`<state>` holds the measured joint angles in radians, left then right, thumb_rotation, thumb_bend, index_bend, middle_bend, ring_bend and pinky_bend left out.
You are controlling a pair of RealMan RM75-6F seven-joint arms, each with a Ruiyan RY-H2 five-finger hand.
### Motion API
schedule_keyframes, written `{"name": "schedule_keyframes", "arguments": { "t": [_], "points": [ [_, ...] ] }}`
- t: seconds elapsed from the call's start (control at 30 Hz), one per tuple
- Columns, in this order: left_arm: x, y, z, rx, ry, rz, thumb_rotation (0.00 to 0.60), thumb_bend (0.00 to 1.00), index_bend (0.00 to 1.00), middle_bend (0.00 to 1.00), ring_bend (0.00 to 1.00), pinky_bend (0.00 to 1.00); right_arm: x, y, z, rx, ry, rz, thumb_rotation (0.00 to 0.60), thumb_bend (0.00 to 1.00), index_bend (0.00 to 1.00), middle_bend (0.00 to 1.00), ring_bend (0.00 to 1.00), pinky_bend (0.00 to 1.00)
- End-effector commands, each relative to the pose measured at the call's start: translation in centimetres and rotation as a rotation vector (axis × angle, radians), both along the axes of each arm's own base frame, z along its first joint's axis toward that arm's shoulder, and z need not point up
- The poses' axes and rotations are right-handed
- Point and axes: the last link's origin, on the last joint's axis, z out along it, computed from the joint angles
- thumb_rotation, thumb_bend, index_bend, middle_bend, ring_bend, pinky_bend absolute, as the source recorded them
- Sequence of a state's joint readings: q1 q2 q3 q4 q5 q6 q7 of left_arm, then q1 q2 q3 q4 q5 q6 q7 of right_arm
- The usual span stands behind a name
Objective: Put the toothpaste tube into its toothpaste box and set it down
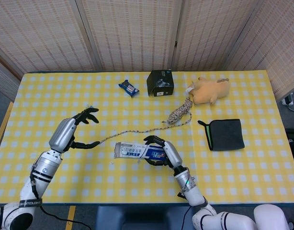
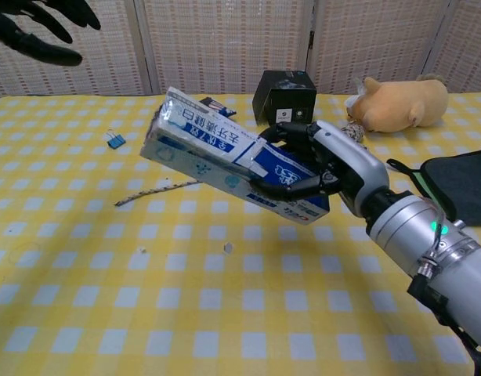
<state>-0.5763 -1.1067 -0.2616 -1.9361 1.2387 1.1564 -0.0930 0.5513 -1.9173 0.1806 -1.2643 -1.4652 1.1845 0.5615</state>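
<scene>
- The toothpaste box [image 1: 137, 152] [image 2: 225, 164] lies nearly level above the yellow checked surface [image 1: 243, 167], lifted clear of it in the chest view, its long side running left to right. Whether the tube is inside cannot be told.
- The right hand [image 1: 162, 151] [image 2: 323, 168] holds the box at its right end, fingers [image 2: 283, 184] wrapped around the carton from above and below.
- The left hand [image 1: 73, 132] [image 2: 33, 27] is well apart from the box, off to the left, holding nothing, its fingers spread.
- A thin cord [image 1: 132, 132] [image 2: 154, 190] runs across the surface between the two hands, up to a braided rope [image 1: 180, 114].
- Further back sit a small blue packet [image 1: 129, 87], a black box [image 1: 160, 82] [image 2: 285, 97] and a tan plush toy [image 1: 209, 91] [image 2: 401, 102].
- A dark cloth [image 1: 226, 134] [image 2: 456, 184] lies flat at the right.
- A small blue clip [image 2: 113, 140] rests at the left.
</scene>
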Motion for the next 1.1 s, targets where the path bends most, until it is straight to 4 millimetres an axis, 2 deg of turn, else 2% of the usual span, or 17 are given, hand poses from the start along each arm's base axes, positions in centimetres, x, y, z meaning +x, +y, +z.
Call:
{"name": "schedule_keyframes", "arguments": {
  "t": [0.03,0.13,0.3,0.47,0.57,0.67,0.77,0.9,1.1],
  "points": [
    [-4.8,-0.6,-0.3,0.076,0.225,0.021,0.6,0.19,0.22,0.25,0.13,0.14,-2.1,-0.1,0.1,-0.034,0.192,0.016,0.6,0.31,0.47,0.31,0.32,0.28],
    [-7.3,-1.0,-0.6,0.096,0.334,0.038,0.6,0.19,0.16,0.2,0.08,0.09,-3.1,-0.1,0.1,-0.042,0.293,0.025,0.6,0.31,0.47,0.3,0.32,0.28],
    [-10.2,-1.8,-0.8,0.164,0.446,0.043,0.6,0.19,0.14,0.18,0.07,0.06,-5.0,-0.4,-0.4,-0.044,0.417,0.02,0.6,0.31,0.47,0.3,0.32,0.26],
    [-11.7,-2.3,-1.0,0.17,0.455,0.065,0.6,0.19,0.12,0.18,0.06,0.06,-6.0,-0.5,-1.2,-0.021,0.458,0.009,0.6,0.31,0.47,0.29,0.32,0.26],
    [-12.3,-2.3,-1.0,0.164,0.453,0.084,0.6,0.19,0.13,0.18,0.06,0.06,-6.2,-0.5,-1.6,-0.013,0.473,0.019,0.6,0.31,0.46,0.27,0.3,0.22],
    [-12.5,-2.2,-1.0,0.162,0.456,0.09,0.6,0.19,0.14,0.18,0.06,0.05,-6.2,-0.5,-1.6,-0.01,0.473,0.026,0.6,0.31,0.37,0.2,0.25,0.12],
    [-12.6,-2.2,-0.9,0.164,0.454,0.091,0.6,0.19,0.13,0.18,0.06,0.05,-6.2,-0.5,-1.4,-0.009,0.465,0.027,0.6,0.31,0.21,0.12,0.18,0.03],
    [-12.7,-2.3,-0.6,0.171,0.451,0.095,0.6,0.19,0.12,0.18,0.06,0.05,-6.2,-0.6,0.1,-0.037,0.471,0.051,0.6,0.31,0.02,0.04,0.11,0.0],
    [-13.3,-3.2,0.0,0.18,0.446,0.116,0.6,0.19,0.11,0.17,0.06,0.05,-5.7,0.3,3.6,-0.087,0.495,0.095,0.6,0.31,0.0,0.0,0.05,0.0]
  ]
}}
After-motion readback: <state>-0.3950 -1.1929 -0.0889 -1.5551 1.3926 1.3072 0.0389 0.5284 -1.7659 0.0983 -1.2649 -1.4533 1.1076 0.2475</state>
